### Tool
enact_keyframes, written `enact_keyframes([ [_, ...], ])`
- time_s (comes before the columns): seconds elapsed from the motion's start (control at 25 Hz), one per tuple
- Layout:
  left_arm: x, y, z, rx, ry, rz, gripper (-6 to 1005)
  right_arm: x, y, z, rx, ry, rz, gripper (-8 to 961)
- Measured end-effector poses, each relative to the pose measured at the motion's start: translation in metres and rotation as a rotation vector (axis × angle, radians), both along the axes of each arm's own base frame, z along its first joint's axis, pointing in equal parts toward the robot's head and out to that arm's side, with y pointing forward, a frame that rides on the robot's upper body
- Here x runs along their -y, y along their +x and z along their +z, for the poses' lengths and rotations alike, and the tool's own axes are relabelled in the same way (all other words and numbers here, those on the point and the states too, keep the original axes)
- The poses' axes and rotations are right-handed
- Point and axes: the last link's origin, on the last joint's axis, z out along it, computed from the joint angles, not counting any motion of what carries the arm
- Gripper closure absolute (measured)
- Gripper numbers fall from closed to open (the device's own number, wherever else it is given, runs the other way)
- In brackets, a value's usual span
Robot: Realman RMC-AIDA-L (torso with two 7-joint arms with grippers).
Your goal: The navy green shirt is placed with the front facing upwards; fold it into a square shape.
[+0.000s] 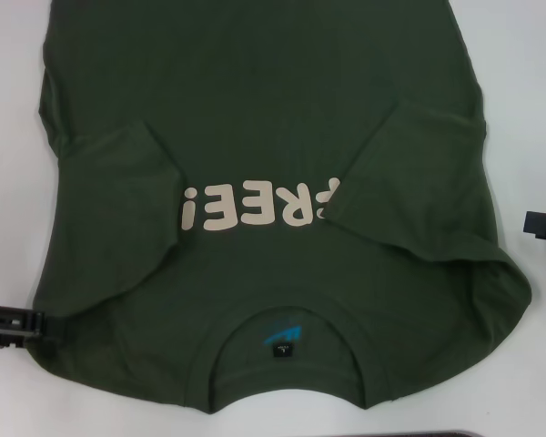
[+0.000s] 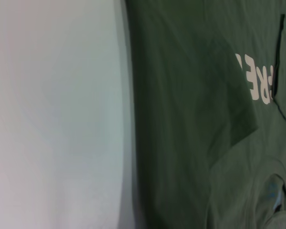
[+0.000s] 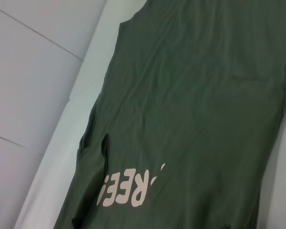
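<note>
Head view: shirt point(image 1: 255, 118) on table point(image 1: 528, 91), both sleeves folded in. L gripper point(image 1: 9, 323) at near-left edge, R gripper point(image 1: 544, 224) at right edge; jaws can't tell. Next, prob.: grab collar end, fold toward hem.

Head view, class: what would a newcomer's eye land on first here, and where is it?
The navy green shirt fills the white table, front up, collar nearest the robot. Its cream FREE! lettering sits mid-chest, partly covered because both sleeves are folded inward. The left pincer sits at the shirt's near left edge, and the right pincer is off its right side.
</note>
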Motion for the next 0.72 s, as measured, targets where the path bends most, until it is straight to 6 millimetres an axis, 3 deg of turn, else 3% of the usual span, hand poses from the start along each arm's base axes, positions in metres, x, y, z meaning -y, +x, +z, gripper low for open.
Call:
enact_keyframes([
  [0.72,-0.0037,0.0001,-0.0003,-0.023,-0.007,-0.005,259,-0.0001,-0.0004,0.0003,-0.004,0.0,-0.002,138],
])
